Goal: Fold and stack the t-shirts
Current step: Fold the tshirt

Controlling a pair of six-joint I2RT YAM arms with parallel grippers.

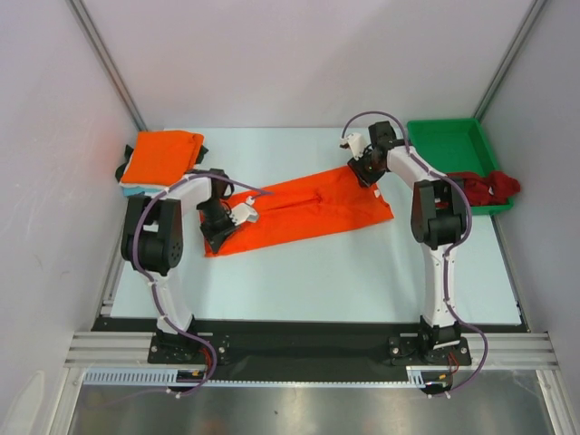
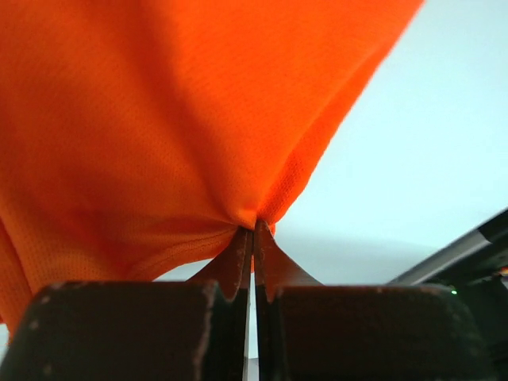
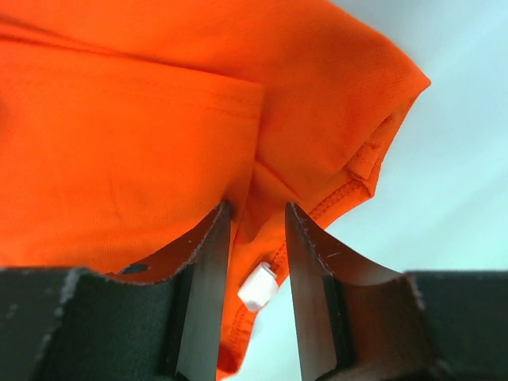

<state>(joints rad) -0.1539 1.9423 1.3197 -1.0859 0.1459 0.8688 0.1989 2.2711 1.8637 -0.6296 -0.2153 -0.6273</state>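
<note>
The orange t-shirt (image 1: 308,213) lies mid-surface as a long, narrow strip, running from near-left to far-right. It is thin, light knit cloth (limp, likely to sag and drag wherever it is unsupported), so it is best taken at the corners and hems, where the doubled layers give something to bite.

The left end effector (image 2: 252,234) is pressed together on a puckered bit of cloth at the strip's near-left end. The right end effector (image 3: 258,214) stands spread at the far-right end, with the stitched hem and a white tag (image 3: 258,287) in the gap between its fingers. It does not look clamped on anything.

The bare surface (image 1: 317,281) near the arms offers open room for a fold. At far left sits a folded stack (image 1: 163,156), orange on top. At far right a green tray (image 1: 444,125) has a dark red t-shirt (image 1: 485,188) spilling over its right rim (close to the right arm, so a wide swing could snag it).
</note>
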